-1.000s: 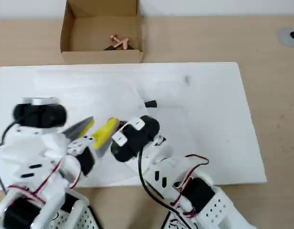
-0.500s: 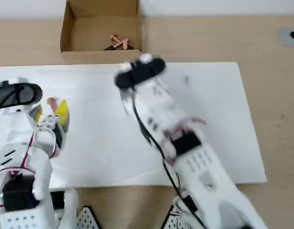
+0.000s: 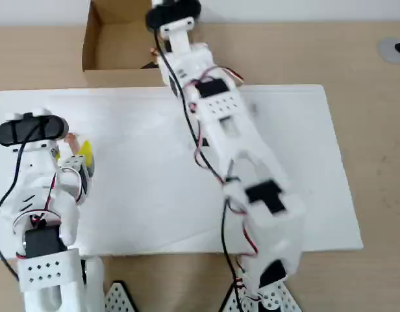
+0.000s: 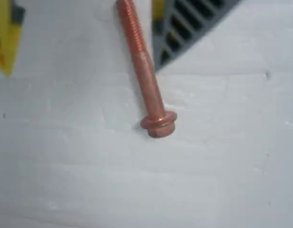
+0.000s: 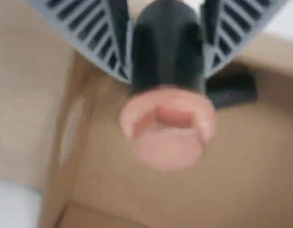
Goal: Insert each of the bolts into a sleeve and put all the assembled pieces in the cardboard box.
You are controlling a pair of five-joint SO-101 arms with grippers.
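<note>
Holding a bolted sleeve (image 5: 168, 52) over the box (image 5: 113, 190).
Right fingers (image 5: 75, 33) clamp it; left fingers (image 4: 184, 23) spread wide, a loose bolt (image 4: 145, 71) between them on the sheet (image 4: 137, 180).

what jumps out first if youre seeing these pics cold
The right gripper, clamped on a black sleeve with a copper bolt head poking out, hangs over the cardboard box beyond the white board. A second copper bolt lies loose on that board, between the open fingers of the left gripper.
</note>
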